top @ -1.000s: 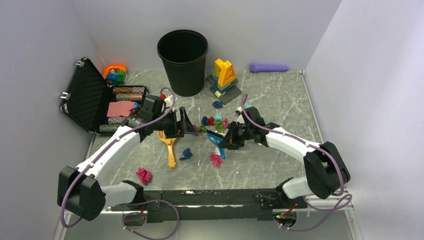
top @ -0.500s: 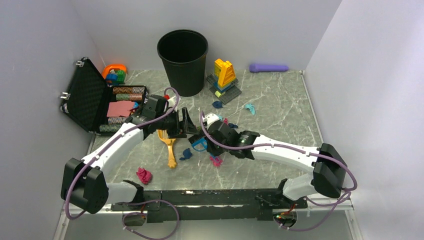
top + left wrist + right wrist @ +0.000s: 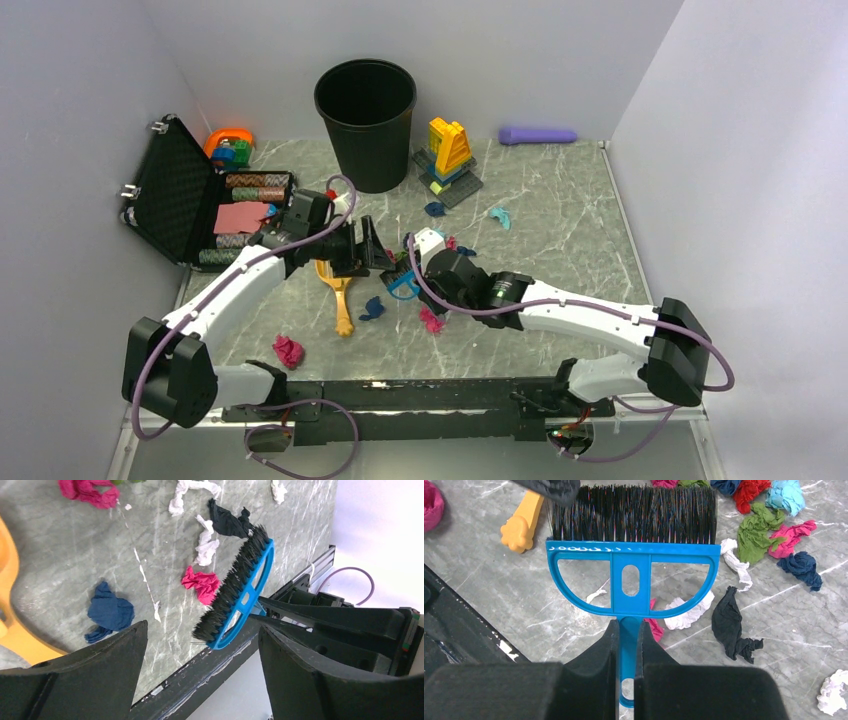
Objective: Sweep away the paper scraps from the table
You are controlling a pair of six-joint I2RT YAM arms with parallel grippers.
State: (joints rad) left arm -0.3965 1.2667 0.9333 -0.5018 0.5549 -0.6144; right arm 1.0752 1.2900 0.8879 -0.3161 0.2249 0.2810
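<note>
— On the grey marbled desk (image 3: 489, 585), where are the crumpled paper scraps (image 3: 756, 535) lying?
— Around the blue bristle brush (image 3: 631, 560). The outstretched right gripper (image 3: 626, 630) is clamping its handle; the left gripper (image 3: 200, 630) is hovering, fingers apart.

Both arms meet mid table (image 3: 560, 220), the right gripper (image 3: 415, 272) has a blue brush (image 3: 404, 289) at its tip, just beside the left gripper (image 3: 378, 250). Paper scraps (image 3: 288, 350) lie scattered around, black bin (image 3: 366, 120) at the back

You've got pale lilac walls (image 3: 520, 50) on three sides, a grey veined surface (image 3: 560, 220) between them, black rail (image 3: 420, 392) at near edge, even soft light.
</note>
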